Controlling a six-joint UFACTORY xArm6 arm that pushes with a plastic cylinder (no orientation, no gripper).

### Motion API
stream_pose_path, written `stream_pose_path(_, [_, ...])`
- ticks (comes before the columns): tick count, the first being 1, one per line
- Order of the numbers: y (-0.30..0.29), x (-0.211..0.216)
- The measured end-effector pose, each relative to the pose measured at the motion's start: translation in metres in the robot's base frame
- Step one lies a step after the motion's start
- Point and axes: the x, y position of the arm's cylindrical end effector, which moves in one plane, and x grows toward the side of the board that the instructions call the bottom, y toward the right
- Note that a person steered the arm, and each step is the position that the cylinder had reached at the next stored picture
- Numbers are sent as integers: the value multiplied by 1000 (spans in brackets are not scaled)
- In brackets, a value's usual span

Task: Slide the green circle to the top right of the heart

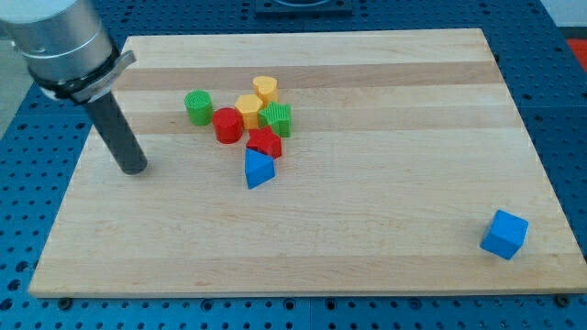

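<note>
The green circle (pixel 198 106) stands at the left end of a cluster of blocks in the upper middle of the board. The yellow heart (pixel 266 89) is at the cluster's top, to the right of and slightly above the green circle. Between them sit a red circle (pixel 228 126) and a yellow hexagon-like block (pixel 249 110). My tip (pixel 135 169) rests on the board to the lower left of the green circle, well apart from it and touching no block.
A green star (pixel 276 119) sits right of the yellow hexagon, a red star (pixel 264 143) below it and a blue triangle (pixel 258 170) below that. A blue cube (pixel 504 234) stands alone near the lower right corner of the wooden board (pixel 385 211).
</note>
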Motion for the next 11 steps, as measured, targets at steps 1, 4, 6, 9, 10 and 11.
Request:
stream_pose_path(1, [-1, 0])
stream_pose_path(4, [60, -94])
stream_pose_path(6, [72, -124])
stream_pose_path(9, [119, -177])
stream_pose_path(10, [147, -177])
stream_pose_path(11, [166, -182])
